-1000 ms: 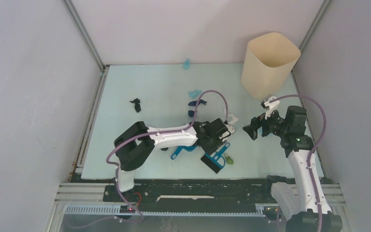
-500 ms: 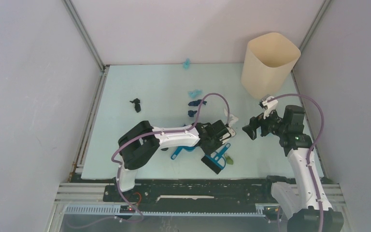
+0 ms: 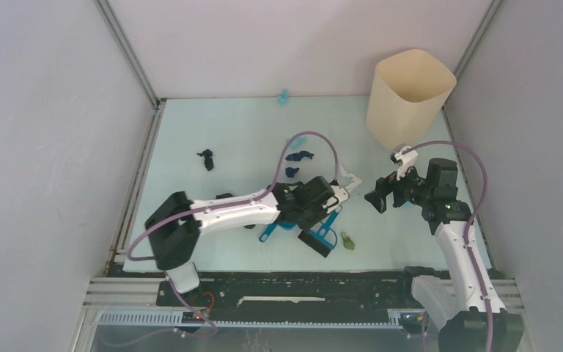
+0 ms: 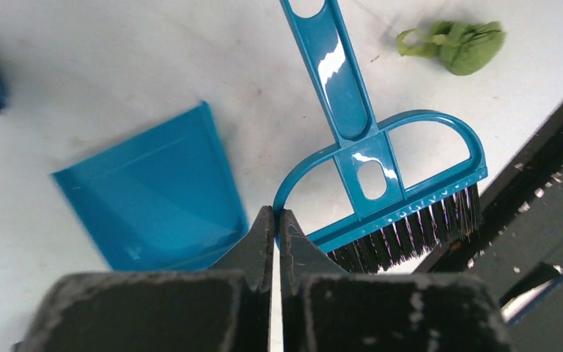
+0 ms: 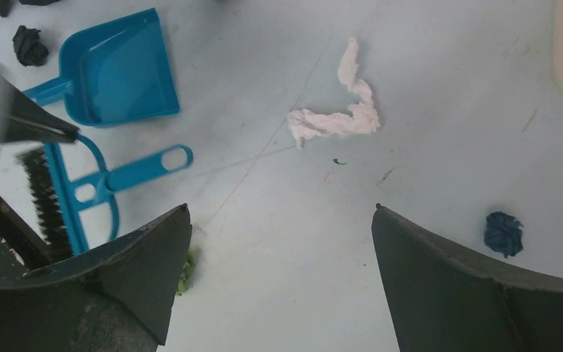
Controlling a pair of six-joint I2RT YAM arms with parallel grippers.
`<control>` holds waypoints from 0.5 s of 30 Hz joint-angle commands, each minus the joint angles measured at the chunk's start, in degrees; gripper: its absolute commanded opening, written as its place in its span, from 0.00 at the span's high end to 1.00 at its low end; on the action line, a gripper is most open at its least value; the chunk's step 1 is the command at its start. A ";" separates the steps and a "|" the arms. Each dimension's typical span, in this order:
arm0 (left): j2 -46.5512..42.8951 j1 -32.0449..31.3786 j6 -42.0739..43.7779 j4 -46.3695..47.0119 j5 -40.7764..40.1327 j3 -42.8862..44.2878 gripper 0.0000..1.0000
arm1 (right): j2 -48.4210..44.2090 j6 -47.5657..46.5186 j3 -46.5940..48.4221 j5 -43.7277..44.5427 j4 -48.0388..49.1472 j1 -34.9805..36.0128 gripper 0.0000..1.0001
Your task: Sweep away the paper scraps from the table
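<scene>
My left gripper (image 4: 277,214) (image 3: 322,218) is shut on the thin curved frame of the blue hand brush (image 4: 381,183) (image 3: 322,233), which is held above the table (image 3: 227,132) near its front edge. Just left of it lies the blue dustpan (image 4: 154,194) (image 5: 121,70). A greenish paper scrap (image 4: 458,45) (image 3: 347,241) sits beside the brush. A white twisted scrap (image 5: 333,117) (image 3: 350,180) lies ahead of my right gripper (image 5: 282,209) (image 3: 385,192), which hovers open and empty. Dark scraps (image 3: 206,157) (image 3: 291,171) (image 5: 503,233) are scattered further off.
The tall beige bin (image 3: 408,95) stands at the back right corner. A light blue scrap (image 3: 284,95) lies against the back wall. Metal rails border the table's left and front edges. The left arm's cable arcs over the middle scraps.
The left jaws closed onto the brush's frame. The left arm's elbow swung left and the brush shifted slightly left with it. The right gripper stayed open, barely moving.
</scene>
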 commanded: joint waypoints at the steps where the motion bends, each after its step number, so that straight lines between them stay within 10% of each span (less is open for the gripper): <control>1: -9.38 -0.58 5.76 -2.55 -2.66 0.70 1.00 | 1.21 0.76 0.56 -0.17 1.07 1.58 0.00; 15: -19.31 -6.69 16.80 11.99 -5.53 -13.54 1.00 | 3.28 7.41 1.32 -26.70 -2.37 1.99 0.04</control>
